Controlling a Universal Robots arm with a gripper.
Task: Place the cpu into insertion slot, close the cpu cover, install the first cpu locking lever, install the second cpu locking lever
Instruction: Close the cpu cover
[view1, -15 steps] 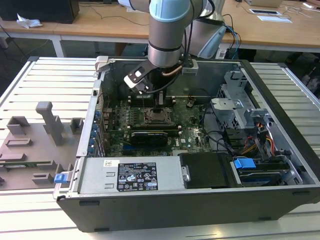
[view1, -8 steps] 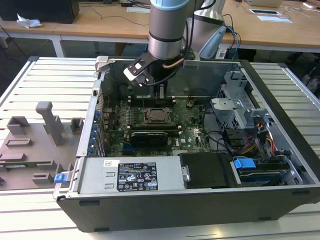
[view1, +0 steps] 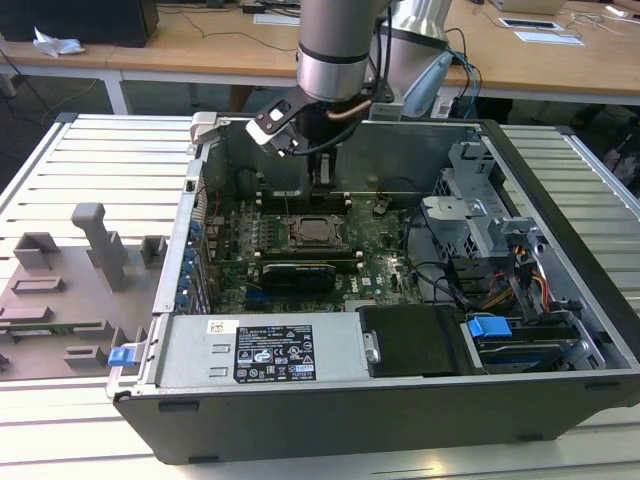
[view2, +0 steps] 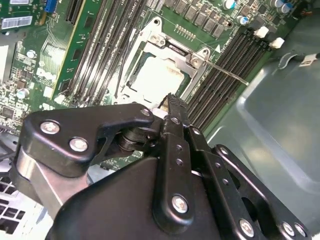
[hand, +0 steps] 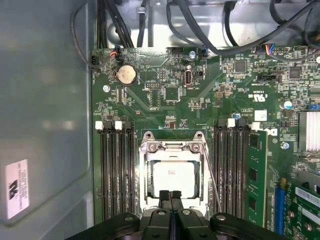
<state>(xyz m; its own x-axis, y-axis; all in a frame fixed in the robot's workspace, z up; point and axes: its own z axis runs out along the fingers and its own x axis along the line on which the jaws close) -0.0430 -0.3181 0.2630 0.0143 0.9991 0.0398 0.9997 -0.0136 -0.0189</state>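
Gripper (hand: 170, 194) was down inside the open computer case (view1: 590, 300), its two black fingertips (hand: 164, 194) pressed together with nothing visible between them. In the first wrist view the tips sat right over the near edge of the insertion slot (hand: 172, 146), low above it; whether they touched the metal could not be told. Just beyond the tips lay the cpu (hand: 172, 176), flat in the socket, pale top up. The cpu cover (hand: 147, 175) looked folded down around it, with the chip showing through the window. And here was the relation that counted: a thin locking lever (view2: 225, 73) ran alongside the socket, on the side facing the green memory module (hand: 255, 170). Its long axis went nearly parallel to the memory slots (hand: 227, 170), but splayed a little away from the frame toward its free end. By my reading it was not latched. So the lever lay just to the side of the closed tips, close by, and end-on to them rather than across. In the exterior view the arm hung straight over the motherboard (view1: 385, 255), gripper pointing down at the socket.
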